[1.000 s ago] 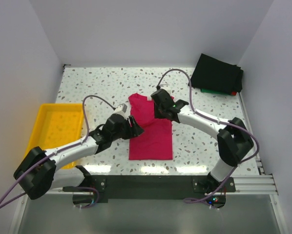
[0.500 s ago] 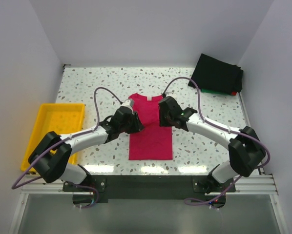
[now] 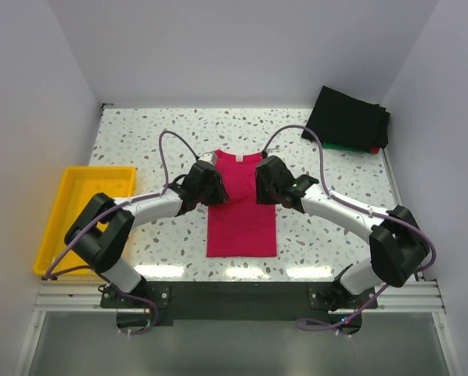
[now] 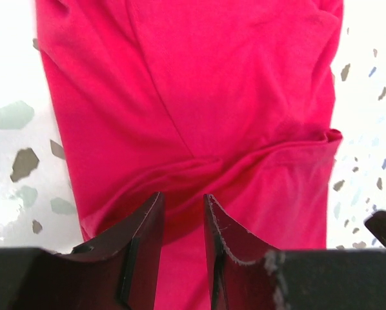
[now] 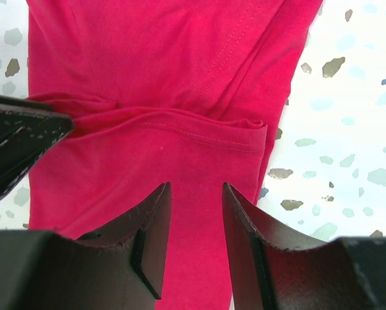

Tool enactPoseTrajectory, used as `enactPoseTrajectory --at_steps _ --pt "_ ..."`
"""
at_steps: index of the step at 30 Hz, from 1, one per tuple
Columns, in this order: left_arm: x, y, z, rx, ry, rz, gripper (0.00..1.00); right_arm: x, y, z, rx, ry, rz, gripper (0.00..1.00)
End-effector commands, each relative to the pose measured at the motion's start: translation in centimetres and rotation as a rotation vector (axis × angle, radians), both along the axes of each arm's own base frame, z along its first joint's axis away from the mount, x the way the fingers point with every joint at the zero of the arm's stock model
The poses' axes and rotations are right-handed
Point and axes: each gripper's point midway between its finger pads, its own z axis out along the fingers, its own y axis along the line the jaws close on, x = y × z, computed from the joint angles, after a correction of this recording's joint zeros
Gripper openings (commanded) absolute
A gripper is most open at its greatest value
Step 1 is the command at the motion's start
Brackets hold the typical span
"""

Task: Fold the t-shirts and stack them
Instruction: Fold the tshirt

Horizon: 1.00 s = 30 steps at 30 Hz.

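Observation:
A crimson-pink t-shirt [image 3: 242, 215] lies folded into a long upright rectangle in the middle of the table, its collar at the far end. My left gripper [image 3: 212, 188] stands over its upper left edge and my right gripper [image 3: 262, 186] over its upper right edge. Seen from the left wrist, the left gripper [image 4: 183, 197] is open by a narrow gap above a cross fold in the shirt [image 4: 232, 97], with nothing between the fingers. The right gripper [image 5: 196, 187] is open too, above the same shirt [image 5: 154, 64] near its right edge.
A stack of folded dark shirts [image 3: 350, 117], with green and red edges showing beneath, sits at the back right corner. A yellow tray [image 3: 76, 205] stands at the table's left edge. The terrazzo tabletop [image 3: 140, 133] is walled on three sides.
The left arm came down lower over the shirt's upper left edge, and its jaws narrowed. The shirt's cross fold is still there. The right gripper shifted slightly.

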Motion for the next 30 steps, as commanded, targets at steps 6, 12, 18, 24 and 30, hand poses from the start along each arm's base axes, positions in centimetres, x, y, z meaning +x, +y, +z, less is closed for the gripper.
enactPoseTrajectory --at_steps 6,12,18,24,30 --pt "4.2 0.2 1.4 0.018 -0.066 0.019 0.34 1.8 1.6 -0.2 0.033 -0.017 0.016 0.41" --pt "5.7 1.4 5.1 0.035 -0.126 0.041 0.34 2.7 4.3 -0.4 0.088 -0.005 0.074 0.41" --pt "4.7 3.6 6.7 0.069 -0.141 0.101 0.34 1.2 9.2 0.3 0.198 0.006 0.176 0.42" --pt "3.9 7.6 8.6 0.095 -0.124 0.214 0.34 -0.4 12.5 -1.4 0.306 0.083 0.234 0.41" --pt "3.3 9.5 11.2 0.077 -0.163 0.249 0.35 -0.6 14.0 -2.8 0.332 0.120 0.254 0.41"
